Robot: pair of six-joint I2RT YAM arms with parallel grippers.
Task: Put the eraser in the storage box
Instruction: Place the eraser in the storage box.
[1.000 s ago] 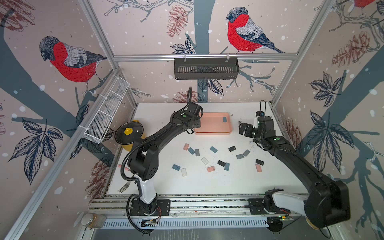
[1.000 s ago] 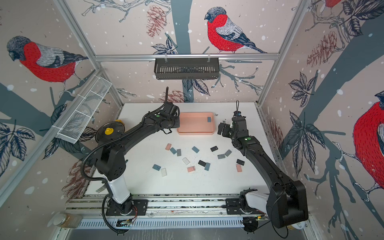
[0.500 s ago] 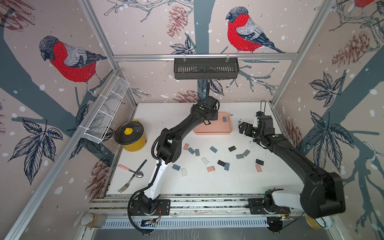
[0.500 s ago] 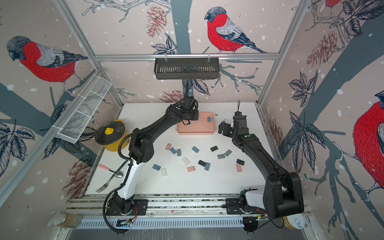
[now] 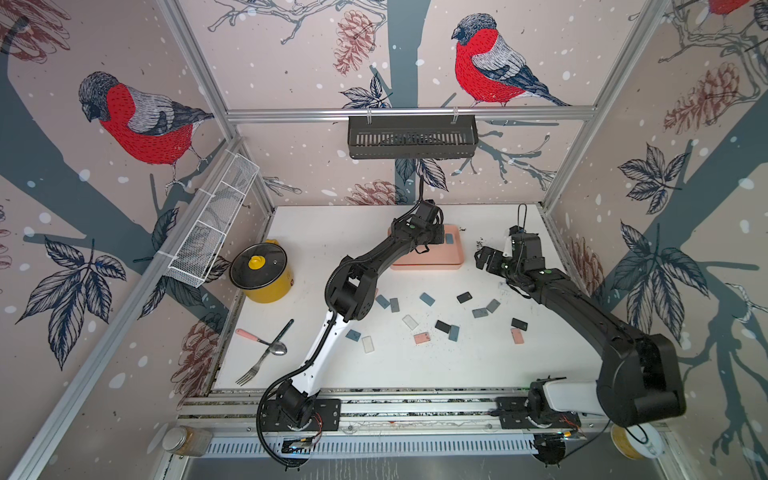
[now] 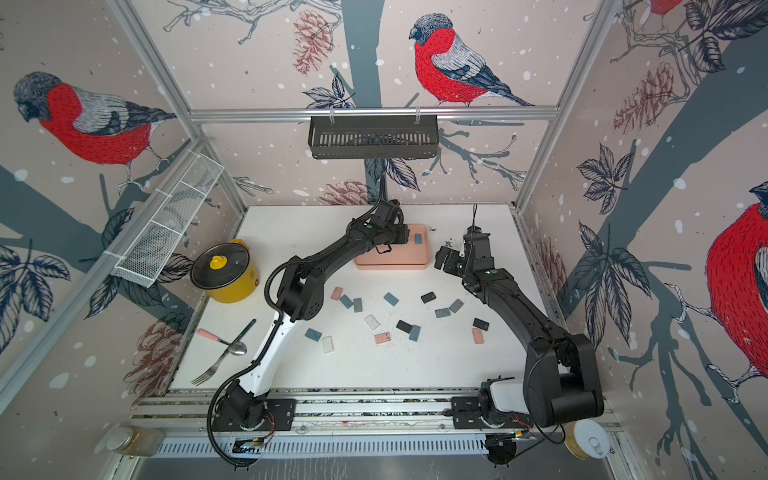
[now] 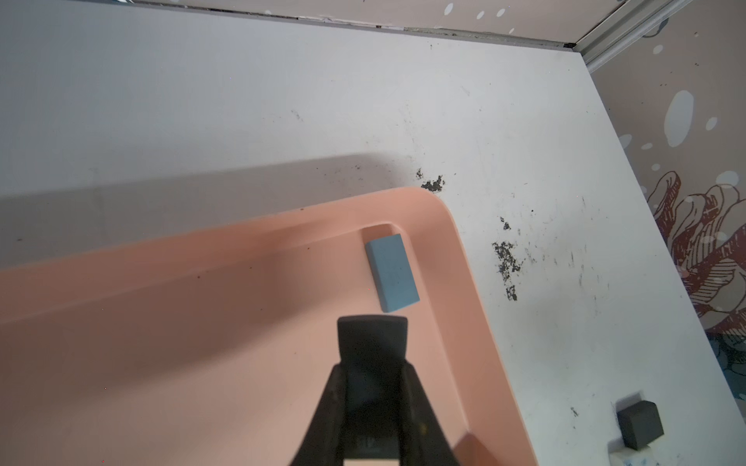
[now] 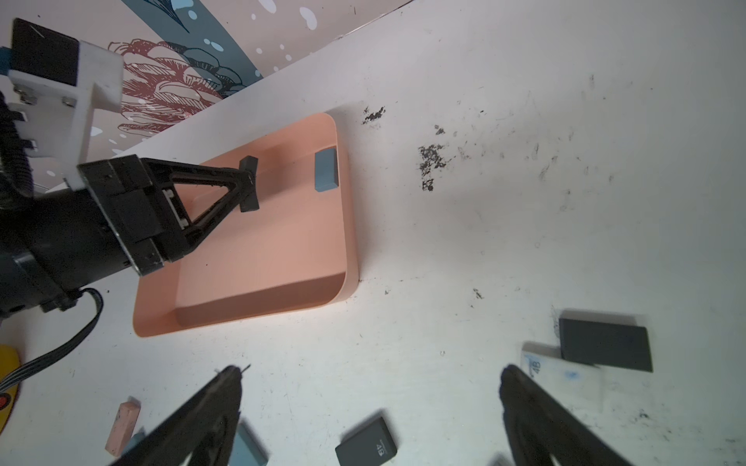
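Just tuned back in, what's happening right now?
The left tool is closed on what looks like a dark eraser, held over the storage box. One blue eraser already lies in a box corner. The right tool hangs open beside the box; many loose erasers lie on the table.

The walls point(image 5: 291, 83) show printed red-breasted birds point(image 5: 486, 62), pine cones point(image 5: 353, 41) and grey branches point(image 5: 405, 50). Aluminium rails point(image 5: 407, 113) frame the enclosure. The white tabletop point(image 5: 332, 232) is scuffed with dark crumbs point(image 7: 504, 258).

At least sixteen erasers point(image 6: 391, 299) are counted, plus one box point(image 6: 395, 265), one pot point(image 6: 224, 270), one fork point(image 6: 216, 365), one spoon point(image 6: 237, 350) and two baskets point(image 6: 372, 137).
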